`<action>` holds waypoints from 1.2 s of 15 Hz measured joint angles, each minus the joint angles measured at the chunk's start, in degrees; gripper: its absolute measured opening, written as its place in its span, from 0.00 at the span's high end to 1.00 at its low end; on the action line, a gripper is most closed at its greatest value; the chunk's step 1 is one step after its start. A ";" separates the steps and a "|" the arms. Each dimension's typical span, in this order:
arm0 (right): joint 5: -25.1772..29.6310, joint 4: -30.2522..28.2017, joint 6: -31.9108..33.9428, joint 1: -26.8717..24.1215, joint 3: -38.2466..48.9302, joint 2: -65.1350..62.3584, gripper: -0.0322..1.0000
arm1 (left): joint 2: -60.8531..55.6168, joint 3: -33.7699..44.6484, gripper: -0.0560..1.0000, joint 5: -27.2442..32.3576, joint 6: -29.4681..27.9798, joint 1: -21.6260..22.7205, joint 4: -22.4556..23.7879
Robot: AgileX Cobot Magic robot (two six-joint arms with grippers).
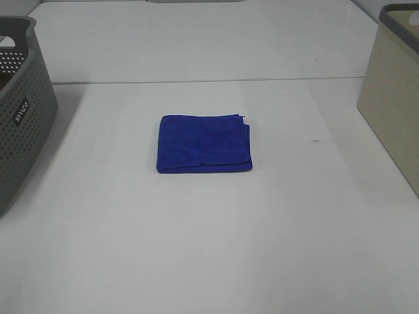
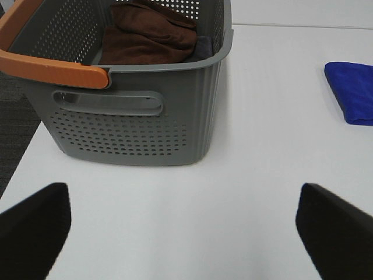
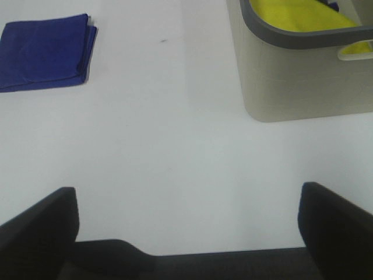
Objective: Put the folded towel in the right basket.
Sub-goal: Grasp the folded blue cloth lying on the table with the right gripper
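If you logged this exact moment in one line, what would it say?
phase: not started | towel: folded, flat on table | right basket: yellow cloth inside | left gripper: open, empty | right gripper: open, empty

We seem to be at a lab-style test bench rather than a home: a bare white table (image 1: 209, 248), with a grey perforated basket (image 1: 19, 131) and a beige basket (image 1: 393, 111) at its sides.

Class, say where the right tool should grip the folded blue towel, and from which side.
Probably the right edge of the towel, nearest the right basket. It lies flat on the table, so come down from above with the open right tool, pinching all the stacked layers showing along that edge.
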 joint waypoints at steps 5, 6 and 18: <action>0.97 4.24 -1.32 0.00 -20.11 28.13 0.03 | 0.00 0.00 0.03 0.00 0.00 0.00 0.52; 0.97 6.82 -2.23 0.00 -23.20 33.23 0.03 | 0.00 0.00 0.03 0.00 0.00 0.00 0.52; -11.92 26.41 -5.67 17.99 -51.39 95.68 0.03 | 0.00 0.00 0.03 0.00 0.00 0.00 -0.11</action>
